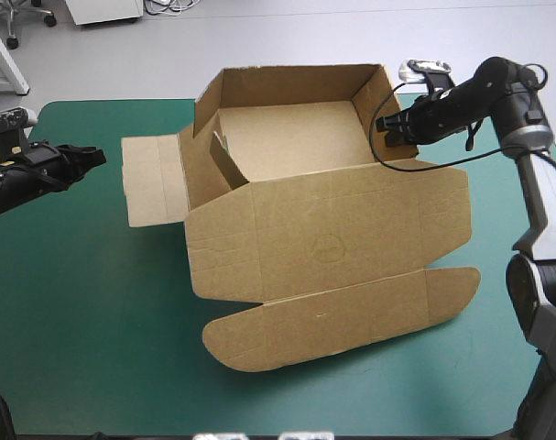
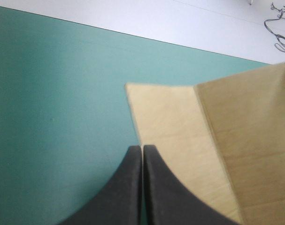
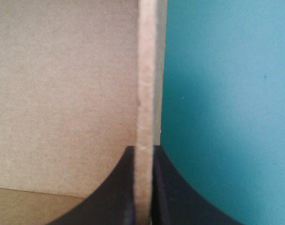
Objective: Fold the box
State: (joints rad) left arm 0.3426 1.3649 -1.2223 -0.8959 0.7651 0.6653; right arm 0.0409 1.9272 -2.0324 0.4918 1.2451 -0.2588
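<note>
High view: the brown box (image 1: 323, 229) is being lifted at the table's far side over the teal-green cover (image 1: 94, 321) as an open tray, its lid (image 1: 342, 316) flat toward the near edge and a side flap (image 1: 149, 179) lying flat toward the table's left. The right gripper (image 1: 390, 128) is clamped on the tray's right wall (image 1: 380, 96), whose edge runs between the black fingers in the right wrist view. The left gripper (image 1: 96, 156) is closed on nothing, near the flat flap's outer edge.
</note>
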